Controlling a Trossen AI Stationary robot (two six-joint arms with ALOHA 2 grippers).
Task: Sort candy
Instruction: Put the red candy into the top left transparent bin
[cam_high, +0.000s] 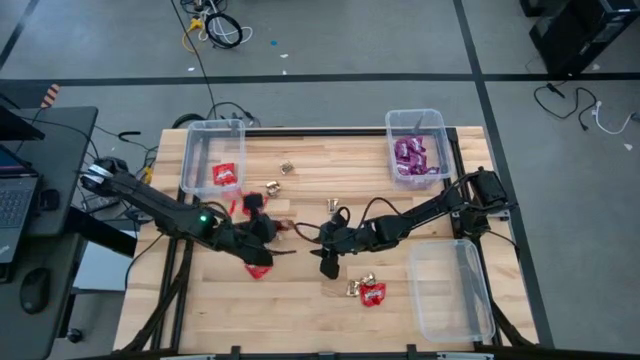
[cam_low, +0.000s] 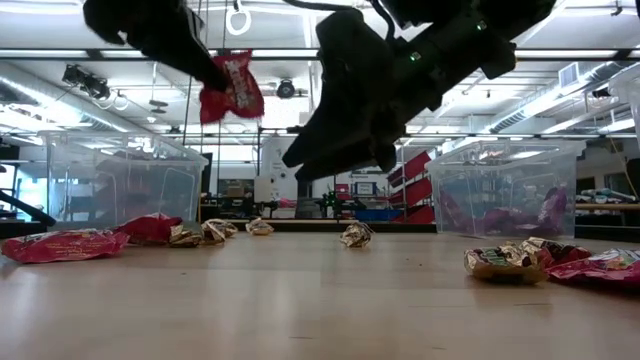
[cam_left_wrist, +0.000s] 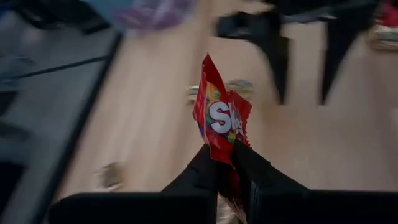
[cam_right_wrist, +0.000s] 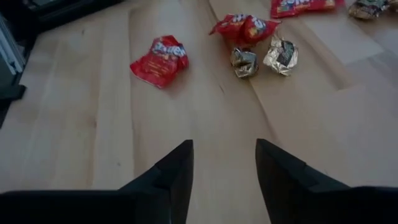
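Note:
The candy lies scattered on the wooden table (cam_high: 300, 310): red packets (cam_high: 258, 268) (cam_high: 372, 293), gold foil pieces (cam_high: 287, 168) (cam_high: 331, 204), and purple packets in the far right bin (cam_high: 418, 150). My left gripper (cam_high: 272, 228) (cam_left_wrist: 229, 163) is left of the table's middle, shut on one red packet (cam_low: 232, 95) (cam_left_wrist: 219, 121). My right gripper (cam_high: 328, 262) (cam_right_wrist: 224, 155) stands open near the middle, over bare wood with nothing between its fingers. A red packet (cam_right_wrist: 160, 59) and two gold pieces (cam_right_wrist: 244, 62) (cam_right_wrist: 281, 55) lie on the table ahead of it. My left gripper pinches the red packet by one end (cam_left_wrist: 226, 155) between its two fingers (cam_left_wrist: 205, 171). The fingers slant down from the table's left. The rest of the packet sticks out past the fingertips, and the low view shows it lifted clear of the table.
A clear bin (cam_high: 212, 150) at the far left holds a red packet (cam_high: 225, 173). Another clear bin (cam_high: 450, 290) stands at the near right. Both arms meet close together at the table's middle. Cables lie on the floor beyond the far edge.

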